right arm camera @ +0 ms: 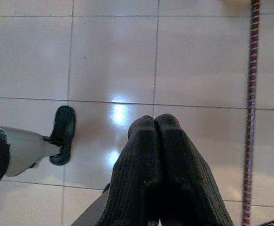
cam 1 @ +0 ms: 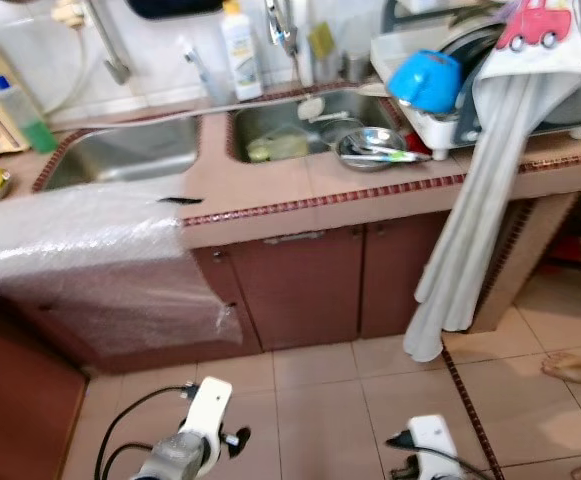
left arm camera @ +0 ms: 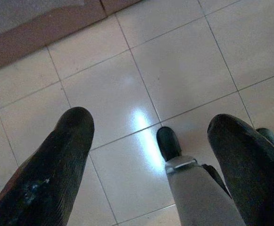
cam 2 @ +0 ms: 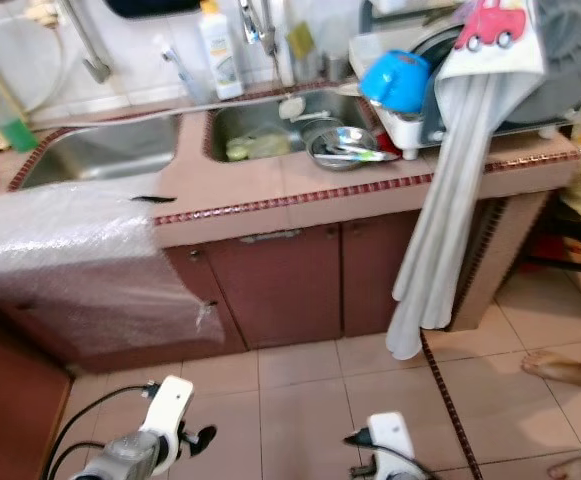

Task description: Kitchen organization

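I judge I am only approaching: the dishes to sort, a steel bowl [cam 1: 368,148] and a blue cup [cam 1: 425,80], sit in the sink and rack toward the desk's [cam 1: 270,190] back right corner. Both arms hang low over the floor tiles, my left fingers [left arm camera: 70,141] spread, my right fingers [right arm camera: 148,160] pressed together, holding nothing. Next I must step closer and raise an arm to the sink.

No lettering, label or number is legible anywhere.

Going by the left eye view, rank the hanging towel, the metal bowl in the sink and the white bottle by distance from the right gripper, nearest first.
1. Hanging towel, draped off the counter's right end, just above the right gripper.
2. Metal bowl, in the right sink basin.
3. White bottle, against the back wall.
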Motion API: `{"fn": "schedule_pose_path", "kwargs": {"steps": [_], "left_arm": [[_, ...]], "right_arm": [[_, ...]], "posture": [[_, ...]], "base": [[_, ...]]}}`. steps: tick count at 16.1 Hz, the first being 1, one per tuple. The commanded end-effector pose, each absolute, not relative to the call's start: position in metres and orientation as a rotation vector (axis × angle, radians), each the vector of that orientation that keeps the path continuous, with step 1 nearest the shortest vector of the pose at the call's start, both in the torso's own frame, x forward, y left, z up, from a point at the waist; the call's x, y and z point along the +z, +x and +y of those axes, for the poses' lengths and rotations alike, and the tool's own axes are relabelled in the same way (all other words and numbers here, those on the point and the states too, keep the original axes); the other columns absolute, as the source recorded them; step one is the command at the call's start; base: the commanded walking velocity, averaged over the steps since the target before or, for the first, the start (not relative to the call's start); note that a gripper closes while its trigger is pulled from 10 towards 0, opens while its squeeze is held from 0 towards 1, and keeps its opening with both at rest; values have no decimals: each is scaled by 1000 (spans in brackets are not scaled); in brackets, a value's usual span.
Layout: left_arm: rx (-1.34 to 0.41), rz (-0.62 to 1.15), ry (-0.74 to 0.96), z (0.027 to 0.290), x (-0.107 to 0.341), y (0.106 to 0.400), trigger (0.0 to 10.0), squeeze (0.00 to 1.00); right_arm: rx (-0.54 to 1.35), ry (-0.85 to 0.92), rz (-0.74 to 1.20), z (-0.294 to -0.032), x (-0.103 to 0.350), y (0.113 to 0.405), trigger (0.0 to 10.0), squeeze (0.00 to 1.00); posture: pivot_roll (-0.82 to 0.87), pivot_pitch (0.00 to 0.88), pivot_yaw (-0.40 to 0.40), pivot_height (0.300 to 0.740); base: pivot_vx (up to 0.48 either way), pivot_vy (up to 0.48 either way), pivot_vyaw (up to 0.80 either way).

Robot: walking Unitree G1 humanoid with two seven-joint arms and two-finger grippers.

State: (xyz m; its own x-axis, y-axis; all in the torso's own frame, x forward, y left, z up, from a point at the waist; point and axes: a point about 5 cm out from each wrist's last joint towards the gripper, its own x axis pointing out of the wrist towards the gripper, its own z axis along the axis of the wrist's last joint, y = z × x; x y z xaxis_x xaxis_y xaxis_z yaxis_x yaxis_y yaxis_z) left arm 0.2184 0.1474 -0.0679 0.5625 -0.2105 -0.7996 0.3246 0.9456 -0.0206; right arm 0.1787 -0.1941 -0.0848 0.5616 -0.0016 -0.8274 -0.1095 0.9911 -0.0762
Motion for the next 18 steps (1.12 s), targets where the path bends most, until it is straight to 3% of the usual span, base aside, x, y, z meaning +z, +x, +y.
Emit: {"fn": "schedule_pose_path", "kwargs": {"steps": [1, 5, 18], "left_arm": [[-300, 950, 141, 159, -71, 213, 10000, 0], [-306, 952, 155, 158, -71, 213, 10000, 0], [-320, 948, 169, 154, -70, 214, 10000, 0]], "right_arm": [[88, -108, 979, -184, -87, 177, 10000, 0], [86, -105, 980, -183, -87, 177, 10000, 0], [86, -102, 989, -182, -89, 173, 10000, 0]], "posture": [[-86, 0, 150, 740], [-90, 0, 156, 740], [-88, 0, 156, 740]], "base": [[0, 0, 0], [0, 254, 0], [0, 445, 0]]}}
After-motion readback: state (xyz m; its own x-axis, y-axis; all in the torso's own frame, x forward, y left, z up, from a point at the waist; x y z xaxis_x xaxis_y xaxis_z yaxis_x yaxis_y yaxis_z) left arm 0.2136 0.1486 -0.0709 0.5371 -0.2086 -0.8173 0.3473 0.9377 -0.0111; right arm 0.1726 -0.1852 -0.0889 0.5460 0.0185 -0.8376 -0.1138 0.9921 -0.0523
